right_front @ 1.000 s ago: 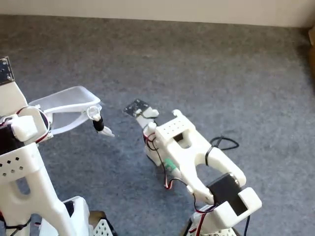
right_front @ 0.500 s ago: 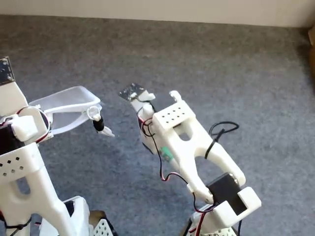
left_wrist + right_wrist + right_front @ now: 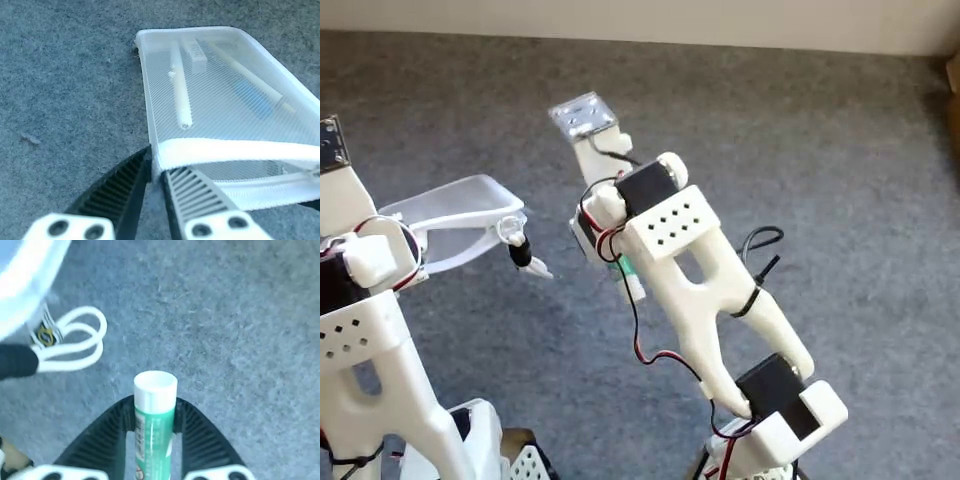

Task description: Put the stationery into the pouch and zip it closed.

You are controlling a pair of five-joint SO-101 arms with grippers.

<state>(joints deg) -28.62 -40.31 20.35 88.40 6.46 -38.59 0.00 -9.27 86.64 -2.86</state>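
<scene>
Over grey carpet (image 3: pixel 800 150), beside the right arm: left claw (image 3: pixel 155 165) pinched narrow on the zip-band corner of one translucent white mesh pouch (image 3: pixel 215 115). Pouch looks limp and light; the stiffer band is likely the best hold. At least four pieces inside: one white pen (image 3: pixel 181 85), one pale pen, one blue piece (image 3: pixel 252 87), one small white block (image 3: pixel 196 52). Right claw (image 3: pixel 155 404) clamps one green-and-white glue stick (image 3: pixel 154 435) by its barrel, near the pouch's white cord pull (image 3: pixel 75 340). Stick: rigid, light, smooth, probably slippery.

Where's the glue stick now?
Right wrist view: the glue stick sits clamped in the right hand, over the carpet, beside the pull cord of the pouch.
</scene>
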